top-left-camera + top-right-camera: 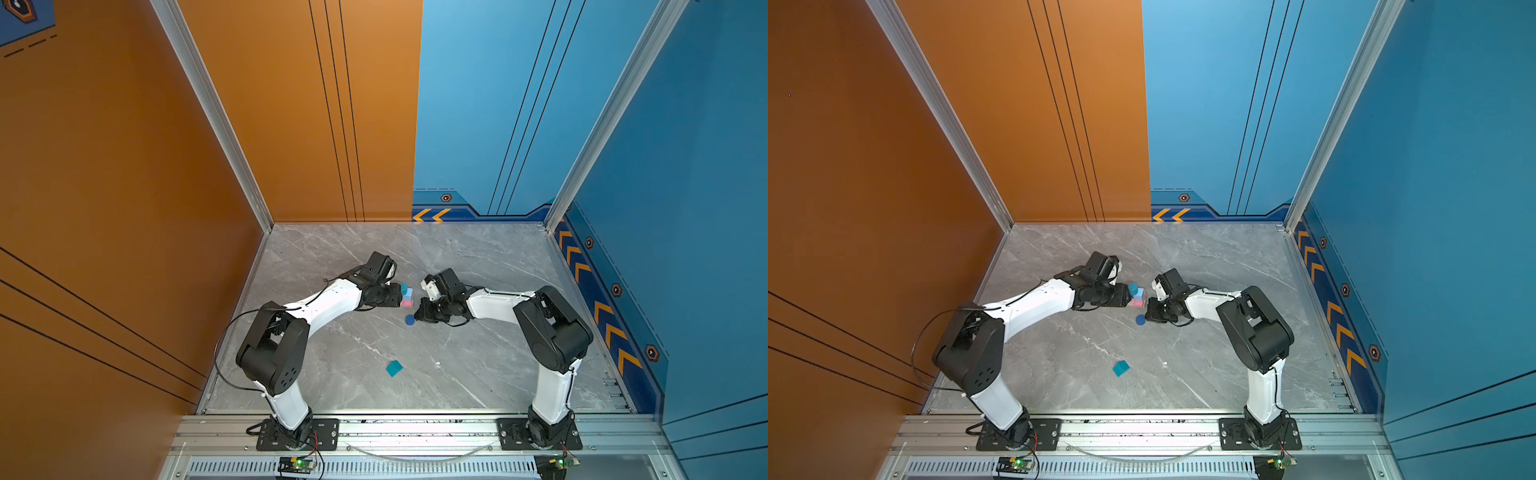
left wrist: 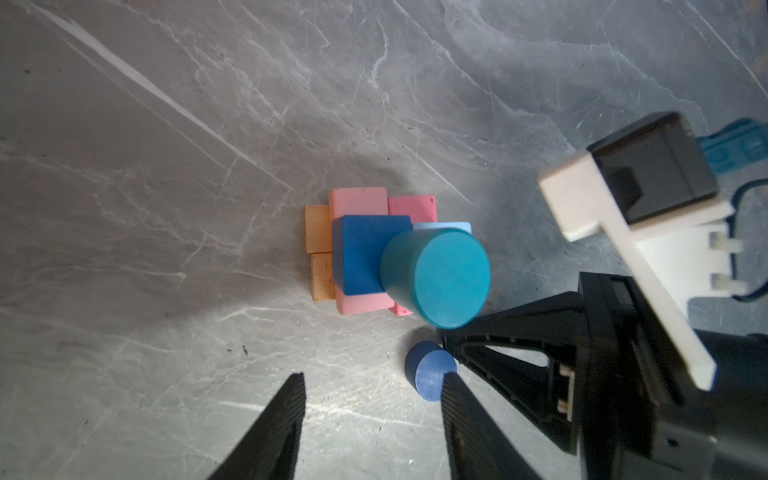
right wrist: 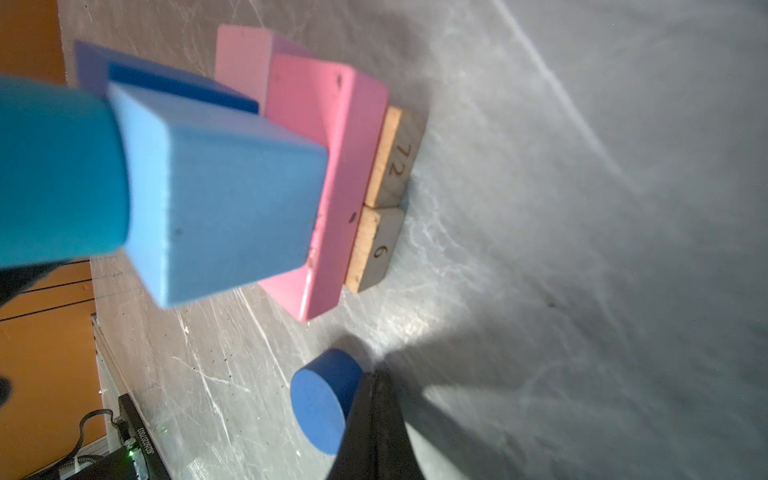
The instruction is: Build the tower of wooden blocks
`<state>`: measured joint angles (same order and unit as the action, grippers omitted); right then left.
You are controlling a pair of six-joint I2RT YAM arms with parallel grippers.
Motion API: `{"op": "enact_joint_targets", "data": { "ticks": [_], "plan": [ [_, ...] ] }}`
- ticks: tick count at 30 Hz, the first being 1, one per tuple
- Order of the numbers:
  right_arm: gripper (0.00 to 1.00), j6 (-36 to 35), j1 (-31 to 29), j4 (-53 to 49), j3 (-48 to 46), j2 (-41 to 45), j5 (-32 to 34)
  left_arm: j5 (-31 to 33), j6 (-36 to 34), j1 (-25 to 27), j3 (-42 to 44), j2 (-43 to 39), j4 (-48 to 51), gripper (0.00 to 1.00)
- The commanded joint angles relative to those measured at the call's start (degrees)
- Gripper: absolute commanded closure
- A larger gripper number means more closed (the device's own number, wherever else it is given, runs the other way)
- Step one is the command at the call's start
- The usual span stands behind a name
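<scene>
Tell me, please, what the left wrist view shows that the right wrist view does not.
Only the left wrist view: the left gripper, fingers apart, and the round top face of the teal cylinder. Only the right wrist view: numbers on the ends of the tan bars. Both: the stacked pink bars, and the dark-blue cylinder on the table beside the shut right gripper.

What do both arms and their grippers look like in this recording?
Both the left arm and right arm have white shells with black joint housings. A thin black cable loops beside the left. The left gripper and right gripper have black, tapering fingers.
</scene>
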<state>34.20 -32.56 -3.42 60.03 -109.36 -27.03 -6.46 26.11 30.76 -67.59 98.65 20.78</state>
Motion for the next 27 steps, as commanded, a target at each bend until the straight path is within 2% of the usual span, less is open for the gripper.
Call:
{"op": "enact_joint_targets", "data": {
  "ticks": [1, 27],
  "plan": [
    [1.00, 0.6, 0.4, -2.6, -1.8, 0.7, 0.7, 1.3, -1.2, -0.5, -2.0, 1.3, 1.7, 0.45],
    [1.00, 1.0, 1.3, -2.2, -2.1, 0.4, 0.1, 1.7, -1.4, -1.0, -5.1, 4.9, 3.0, 0.45]
  ]
}}
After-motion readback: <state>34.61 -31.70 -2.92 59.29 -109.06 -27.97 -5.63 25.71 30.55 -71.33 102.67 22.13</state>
